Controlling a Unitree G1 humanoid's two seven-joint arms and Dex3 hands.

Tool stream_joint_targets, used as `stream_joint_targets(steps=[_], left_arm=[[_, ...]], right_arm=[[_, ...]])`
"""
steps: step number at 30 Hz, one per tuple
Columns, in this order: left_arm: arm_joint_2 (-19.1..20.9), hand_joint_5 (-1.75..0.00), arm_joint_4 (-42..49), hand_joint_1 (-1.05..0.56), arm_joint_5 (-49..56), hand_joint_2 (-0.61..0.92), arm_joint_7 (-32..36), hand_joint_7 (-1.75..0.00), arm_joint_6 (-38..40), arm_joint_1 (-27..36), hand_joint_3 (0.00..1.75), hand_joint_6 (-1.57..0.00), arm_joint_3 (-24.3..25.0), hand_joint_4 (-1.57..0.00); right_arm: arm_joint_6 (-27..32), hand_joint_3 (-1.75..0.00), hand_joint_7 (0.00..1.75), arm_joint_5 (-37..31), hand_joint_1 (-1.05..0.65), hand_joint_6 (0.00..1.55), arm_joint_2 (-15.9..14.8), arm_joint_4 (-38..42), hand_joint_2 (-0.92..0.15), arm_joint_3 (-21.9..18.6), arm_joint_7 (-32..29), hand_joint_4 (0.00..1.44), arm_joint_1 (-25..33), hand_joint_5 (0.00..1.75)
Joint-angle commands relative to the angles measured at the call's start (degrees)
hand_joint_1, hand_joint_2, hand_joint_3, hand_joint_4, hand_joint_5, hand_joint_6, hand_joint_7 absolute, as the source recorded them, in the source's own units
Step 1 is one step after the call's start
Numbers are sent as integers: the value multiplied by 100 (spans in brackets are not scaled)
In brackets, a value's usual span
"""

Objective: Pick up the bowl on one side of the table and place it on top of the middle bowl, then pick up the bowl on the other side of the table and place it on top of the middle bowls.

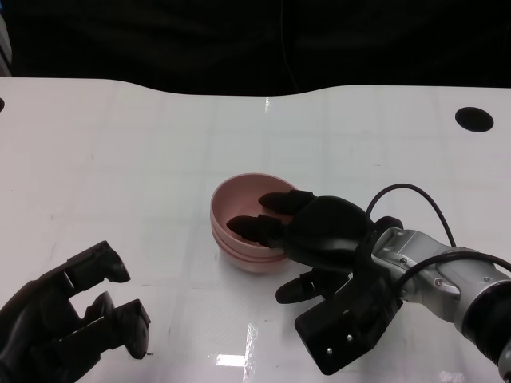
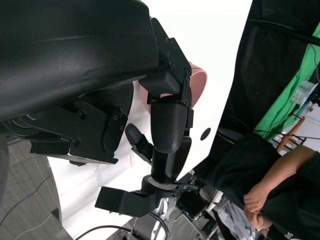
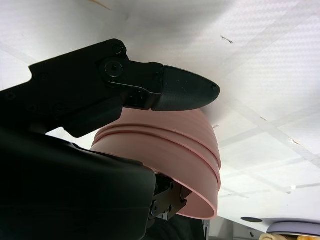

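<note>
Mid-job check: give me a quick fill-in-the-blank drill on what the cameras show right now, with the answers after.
1. The bowls in the stack are all ____ in colour.
2. The ____ hand has its fingers inside the top bowl.
3. The left hand holds ____.
4. The stack stands on a ____ table.

Missing words: pink; right; nothing; white

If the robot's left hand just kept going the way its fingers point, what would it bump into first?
Probably the stack of pink bowls, or the right hand at it: the left hand points across bare white table, towards them. Depth is hard to judge.
</note>
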Motion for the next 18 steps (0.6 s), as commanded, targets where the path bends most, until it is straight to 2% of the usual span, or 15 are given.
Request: stream_joint_targets(steps=[1,12,18], left_arm=[[28,-175,-8,7,54,92,62,-175,-28,-34,146,-62,6,-96],[20,-175,-15,8,34,92,81,-175,-13,-53,148,-62,-4,-97],[32,-175,15,7,12,92,122,-175,18,-88,148,-61,11,-97]], right_arm=[[10,-73,0,-32,-103,0,-90,43,-92,37,-98,0,-39,0],[-88,-72,0,15,-101,0,-295,-281,-92,-102,-216,0,-87,0],[-93,-70,0,118,-99,0,-553,-895,-92,-284,38,0,-27,0]])
